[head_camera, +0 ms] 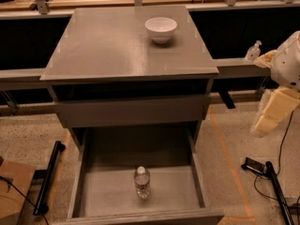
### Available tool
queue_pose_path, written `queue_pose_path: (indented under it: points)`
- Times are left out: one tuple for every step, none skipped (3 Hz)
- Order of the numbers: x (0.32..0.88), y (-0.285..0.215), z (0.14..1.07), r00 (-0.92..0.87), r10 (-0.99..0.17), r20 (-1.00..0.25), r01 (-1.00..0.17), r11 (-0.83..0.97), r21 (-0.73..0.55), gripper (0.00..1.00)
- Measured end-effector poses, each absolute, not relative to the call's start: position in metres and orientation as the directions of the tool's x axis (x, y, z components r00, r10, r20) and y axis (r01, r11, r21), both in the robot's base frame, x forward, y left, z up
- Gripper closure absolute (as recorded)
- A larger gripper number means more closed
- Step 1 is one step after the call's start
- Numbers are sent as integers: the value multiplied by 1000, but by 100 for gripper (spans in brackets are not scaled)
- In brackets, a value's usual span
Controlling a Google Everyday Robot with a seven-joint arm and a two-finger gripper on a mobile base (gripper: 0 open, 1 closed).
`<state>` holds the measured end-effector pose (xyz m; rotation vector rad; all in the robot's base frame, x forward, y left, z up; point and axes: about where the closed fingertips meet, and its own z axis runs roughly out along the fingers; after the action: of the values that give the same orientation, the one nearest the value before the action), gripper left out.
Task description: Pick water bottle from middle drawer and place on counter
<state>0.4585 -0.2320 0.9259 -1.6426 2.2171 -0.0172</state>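
Observation:
The water bottle [142, 183], clear with a white cap, stands upright on the floor of the pulled-out middle drawer [178, 191], near its front centre. The grey counter [108, 46] tops the cabinet above it. My gripper [269, 116], cream-coloured on a white arm, hangs at the right edge of the view. It is to the right of the cabinet at about the height of the closed drawer front, well apart from the bottle and holding nothing that I can see.
A white bowl [161, 29] sits at the back right of the counter. A small pump-dispenser bottle [253, 50] stands on the ledge at the right. A black bar [49, 177] lies on the floor at the left, and cables and a black device [262, 168] at the right.

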Motion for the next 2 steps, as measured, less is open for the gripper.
queue_pose_path:
  points:
    - [453,-220,894,-234,-916,-325,-946,292,-142,0]
    - [439,-191,830,-220,-899,-380,-971,237,0,0]
